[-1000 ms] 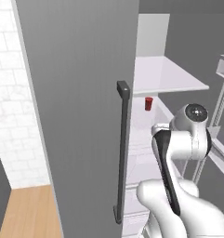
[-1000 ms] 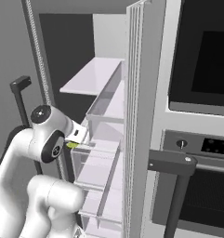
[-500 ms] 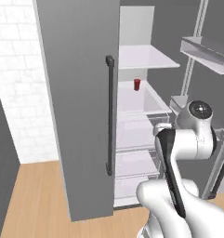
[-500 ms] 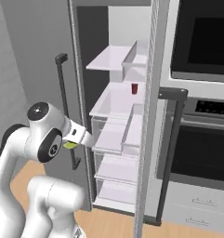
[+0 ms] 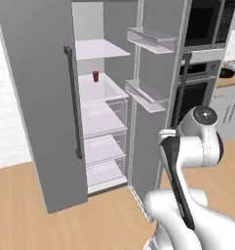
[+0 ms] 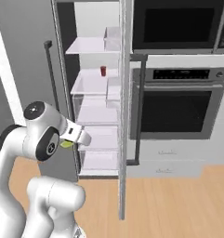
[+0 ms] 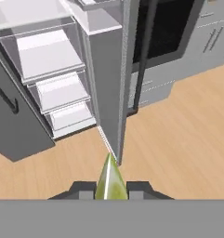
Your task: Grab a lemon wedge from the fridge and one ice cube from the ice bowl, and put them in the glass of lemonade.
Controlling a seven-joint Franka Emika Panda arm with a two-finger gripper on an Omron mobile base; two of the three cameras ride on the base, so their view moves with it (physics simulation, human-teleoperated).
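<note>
- The fridge (image 5: 41, 97) is a tall matte grey cabinet, only the right door swung open, with long dark bar handles, flat white shelves and clear boxy drawers inside.
- Next to it the oven (image 6: 178, 107) is glossy black glass with a steel trim strip, microwave stacked above.
- Floor (image 7: 178, 130) is warm wood-look planks, pretty smooth.
- The arm (image 5: 192, 146) is chunky white plastic with dark joints, folded up in front of the fridge, elbow high and wrist turned back toward the floor.
- A small red can (image 5: 95, 76) sits on a middle shelf, plain cylinder.
- The hand (image 7: 111, 189) is pinched narrow on the lemon wedge (image 7: 109, 179), a tiny yellow-green pointed sliver poking out between the two dark tips, out over the floor just off the door's edge.
</note>
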